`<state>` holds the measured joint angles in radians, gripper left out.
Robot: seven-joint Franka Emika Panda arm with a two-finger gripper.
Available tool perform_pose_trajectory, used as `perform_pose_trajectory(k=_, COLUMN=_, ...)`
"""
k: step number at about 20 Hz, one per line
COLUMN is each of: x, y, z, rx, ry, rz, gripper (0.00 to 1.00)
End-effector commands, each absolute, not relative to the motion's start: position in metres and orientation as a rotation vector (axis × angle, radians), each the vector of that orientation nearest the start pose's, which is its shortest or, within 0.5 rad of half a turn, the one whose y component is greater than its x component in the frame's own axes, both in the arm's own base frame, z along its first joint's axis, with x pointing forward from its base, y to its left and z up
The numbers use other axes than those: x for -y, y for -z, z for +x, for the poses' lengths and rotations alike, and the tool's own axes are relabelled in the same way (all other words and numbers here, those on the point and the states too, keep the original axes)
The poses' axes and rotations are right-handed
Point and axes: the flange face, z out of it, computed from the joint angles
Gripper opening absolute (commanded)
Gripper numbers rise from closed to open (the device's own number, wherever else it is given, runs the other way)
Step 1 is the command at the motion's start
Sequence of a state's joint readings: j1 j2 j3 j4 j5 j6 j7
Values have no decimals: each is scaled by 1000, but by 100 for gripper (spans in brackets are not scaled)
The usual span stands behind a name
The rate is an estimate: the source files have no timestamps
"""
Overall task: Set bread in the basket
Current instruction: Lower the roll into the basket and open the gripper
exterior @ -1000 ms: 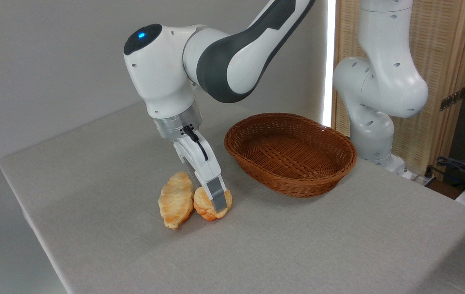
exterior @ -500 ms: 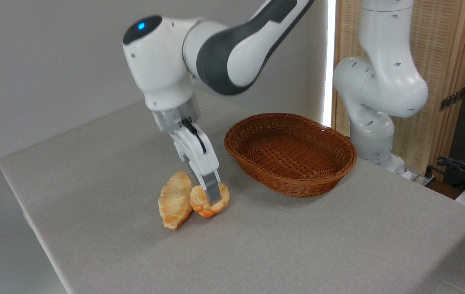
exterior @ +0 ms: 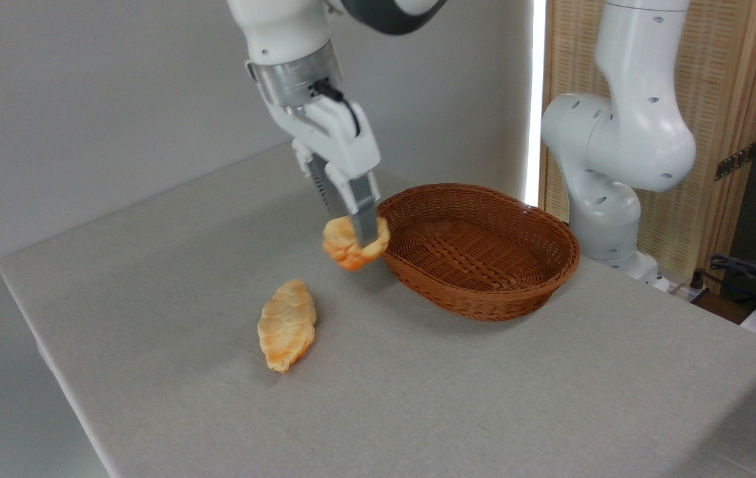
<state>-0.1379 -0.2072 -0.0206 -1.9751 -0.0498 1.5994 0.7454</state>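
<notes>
The bread, a small round golden-orange bun, hangs in the air just left of the basket's near-left rim. My gripper is shut on it, one grey finger crossing its front. The basket is an oval brown wicker one with nothing inside it, standing at the back right of the table. The bun is slightly blurred and level with the basket's rim, still outside it.
A longer ridged croissant-shaped loaf lies on the grey tablecloth, below and left of the bun. The arm's white base stands right behind the basket. The table's left edge drops off well left of the loaf.
The gripper has lifted the bun off the table and carried it up and to the right, away from the loaf and toward the basket. The loaf stayed in place.
</notes>
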Motion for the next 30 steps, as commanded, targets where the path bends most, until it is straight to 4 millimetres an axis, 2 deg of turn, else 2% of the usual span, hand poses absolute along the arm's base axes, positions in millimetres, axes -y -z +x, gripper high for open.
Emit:
perform_pose_trajectory(k=1, x=78, y=-547, z=440, rx=-1366, ry=-354, rz=-2949, gripper=67)
perform_pose_trajectory(k=3, x=75, y=-536, z=427, rx=-1367, ry=-447, rz=-2955, gripper=68)
perform_pose_trajectory(k=7, x=73, y=-509, z=409, rx=-1366, ry=-603, rz=-2956, gripper=96)
perform_pose_trajectory(k=8, x=73, y=-501, z=405, rx=-1376, ry=-645, rz=-2951, gripper=100)
perform_pose_trajectory(k=14, x=76, y=-473, z=397, rx=-1400, ry=-743, rz=-2935, gripper=100)
perform_pose_trajectory(k=18, x=83, y=-467, z=400, rx=-1421, ry=-737, rz=-2920, gripper=100)
perform_pose_trajectory(k=20, x=84, y=-469, z=402, rx=-1421, ry=-720, rz=-2920, gripper=100)
perform_pose_trajectory(k=22, x=86, y=-480, z=410, rx=-1425, ry=-633, rz=-2923, gripper=100)
perform_pose_trajectory(k=27, x=90, y=-524, z=439, rx=-1435, ry=-278, rz=-2907, gripper=100)
perform_pose_trajectory(k=30, x=90, y=-546, z=469, rx=-1389, ry=-20, rz=-2895, gripper=100)
